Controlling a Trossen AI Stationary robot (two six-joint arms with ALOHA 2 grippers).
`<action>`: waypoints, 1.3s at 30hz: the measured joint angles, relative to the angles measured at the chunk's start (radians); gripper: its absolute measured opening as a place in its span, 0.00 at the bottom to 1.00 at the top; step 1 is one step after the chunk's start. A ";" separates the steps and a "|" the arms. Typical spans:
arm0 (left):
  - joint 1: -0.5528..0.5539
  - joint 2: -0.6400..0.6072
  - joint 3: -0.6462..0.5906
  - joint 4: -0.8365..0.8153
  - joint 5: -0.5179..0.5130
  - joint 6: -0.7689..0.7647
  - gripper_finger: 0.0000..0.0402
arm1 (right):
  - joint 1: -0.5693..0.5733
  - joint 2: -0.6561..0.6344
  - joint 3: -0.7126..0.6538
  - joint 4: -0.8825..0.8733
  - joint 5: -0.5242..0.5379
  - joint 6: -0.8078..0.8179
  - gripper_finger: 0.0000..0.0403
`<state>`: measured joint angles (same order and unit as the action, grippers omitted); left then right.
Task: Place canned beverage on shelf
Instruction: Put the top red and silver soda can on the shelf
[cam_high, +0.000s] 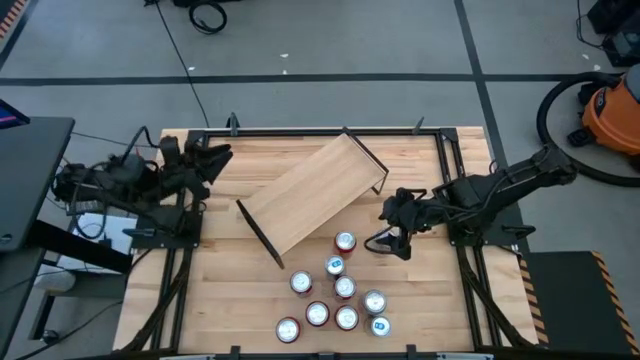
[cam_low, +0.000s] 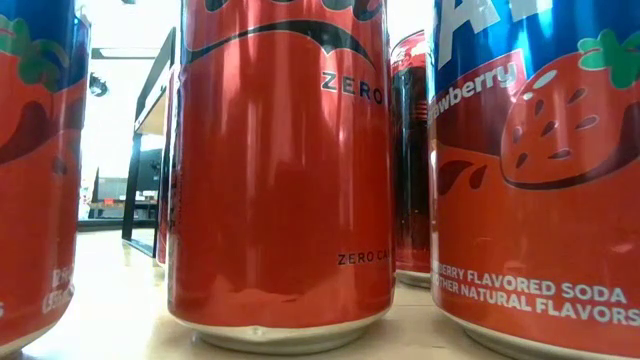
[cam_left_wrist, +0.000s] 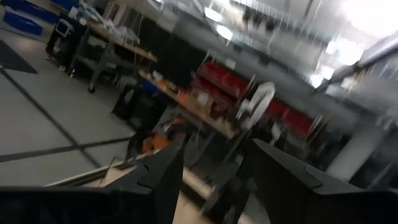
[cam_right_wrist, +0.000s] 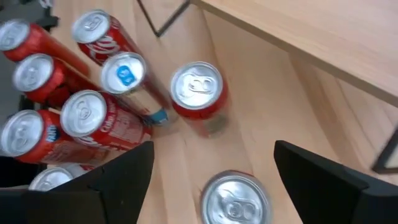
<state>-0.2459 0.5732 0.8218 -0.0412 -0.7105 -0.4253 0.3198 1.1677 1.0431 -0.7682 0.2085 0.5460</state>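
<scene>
The shelf (cam_high: 310, 195), a long light-wood board on thin black wire legs, stands slantwise mid-table. Several red and blue cans (cam_high: 340, 295) stand upright in a cluster near the front edge; the low view shows them close up (cam_low: 280, 170). One red can (cam_high: 345, 242) stands apart, nearest the shelf. My right gripper (cam_high: 388, 242) is open just to its right; in the right wrist view (cam_right_wrist: 212, 149) another can's top (cam_right_wrist: 235, 199) shows low between the two fingers, untouched. My left gripper (cam_high: 215, 158) waits open at the table's far left (cam_left_wrist: 217, 158).
The red can (cam_right_wrist: 198, 90) nearest the shelf stands just beyond the one between the fingers, with the cluster (cam_right_wrist: 68, 118) beside it. The shelf's edge (cam_right_wrist: 298, 37) and its black wire leg (cam_right_wrist: 165, 22) lie close by. Black frame rails (cam_high: 450, 170) run along the tabletop's sides.
</scene>
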 joint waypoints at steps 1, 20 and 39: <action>0.000 0.015 0.031 -0.054 0.010 0.000 0.48 | -0.004 0.007 0.011 -0.017 0.000 0.000 0.85; 0.001 0.167 0.193 -0.303 0.028 -0.001 0.48 | -0.017 0.254 0.163 -0.313 -0.005 -0.112 0.87; 0.001 0.166 0.193 -0.302 0.028 -0.009 0.48 | -0.035 0.437 0.163 -0.314 -0.089 -0.004 0.87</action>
<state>-0.2451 0.7395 1.0149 -0.3431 -0.6827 -0.4339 0.2844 1.6048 1.2056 -1.0820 0.1195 0.5422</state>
